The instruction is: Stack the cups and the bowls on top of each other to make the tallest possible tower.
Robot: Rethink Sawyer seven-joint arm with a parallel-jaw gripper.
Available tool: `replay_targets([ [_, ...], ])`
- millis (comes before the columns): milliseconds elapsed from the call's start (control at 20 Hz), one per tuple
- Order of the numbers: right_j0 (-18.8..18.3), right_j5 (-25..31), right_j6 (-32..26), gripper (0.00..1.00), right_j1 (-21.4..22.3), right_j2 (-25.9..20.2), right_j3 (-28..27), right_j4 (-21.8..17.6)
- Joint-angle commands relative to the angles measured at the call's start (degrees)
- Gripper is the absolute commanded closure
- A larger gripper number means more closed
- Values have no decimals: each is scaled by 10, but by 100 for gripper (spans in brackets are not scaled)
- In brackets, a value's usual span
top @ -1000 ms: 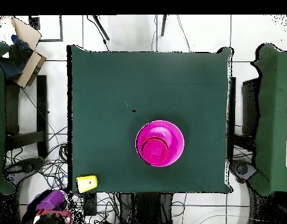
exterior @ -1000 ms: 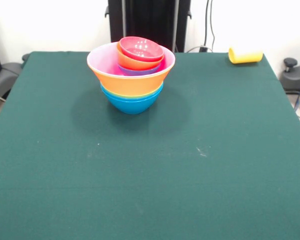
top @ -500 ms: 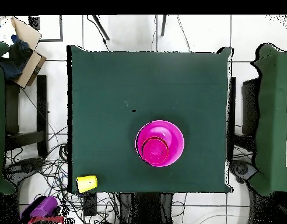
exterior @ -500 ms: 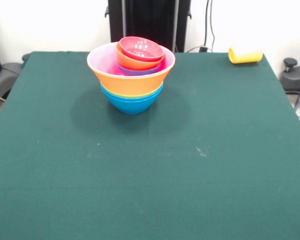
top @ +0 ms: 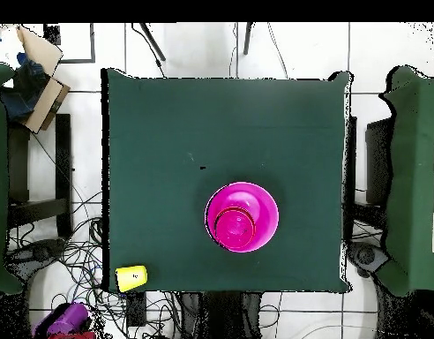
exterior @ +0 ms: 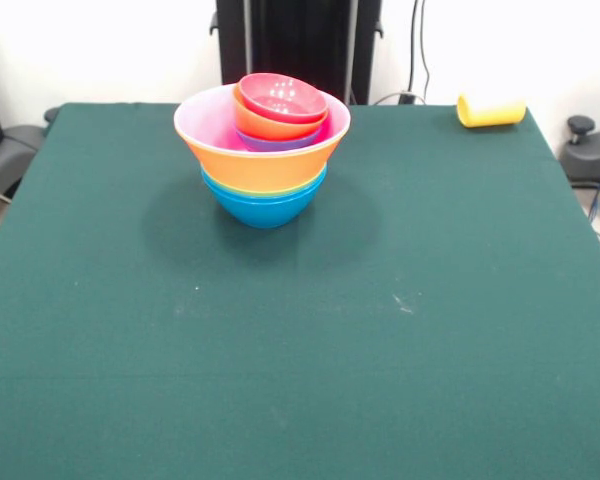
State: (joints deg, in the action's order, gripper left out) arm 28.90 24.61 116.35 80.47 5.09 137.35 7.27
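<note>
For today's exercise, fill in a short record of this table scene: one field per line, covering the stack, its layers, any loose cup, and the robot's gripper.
tower: nested bowls standing on the green table, toward its far side
base: blue bowl
middle: wide orange bowl with a pink inside
top: crimson bowl in an orange-red one, a purple rim below them
loose cup: yellow cup lying on its side at a table corner, apart from the tower
gripper: off the table, in view only from overhead

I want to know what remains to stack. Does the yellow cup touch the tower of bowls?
Apart. The front view shows the yellow cup lying on its side at a table corner, with bare green table between it and the tower.
</note>
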Motion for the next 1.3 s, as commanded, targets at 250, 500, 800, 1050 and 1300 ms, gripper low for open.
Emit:
replay_targets([
  [250, 19, -57, 149, 100, -8, 49, 140, -4],
  [500, 28, -64, 154, 100, -12, 52, 142, -2],
  [800, 22, -102, 152, 100, -28, 38, 158, 13],
  [1050, 2, -176, 156, 100, -65, -6, 186, 33],
  [1300, -12, -217, 163, 100, -89, -35, 200, 43],
])
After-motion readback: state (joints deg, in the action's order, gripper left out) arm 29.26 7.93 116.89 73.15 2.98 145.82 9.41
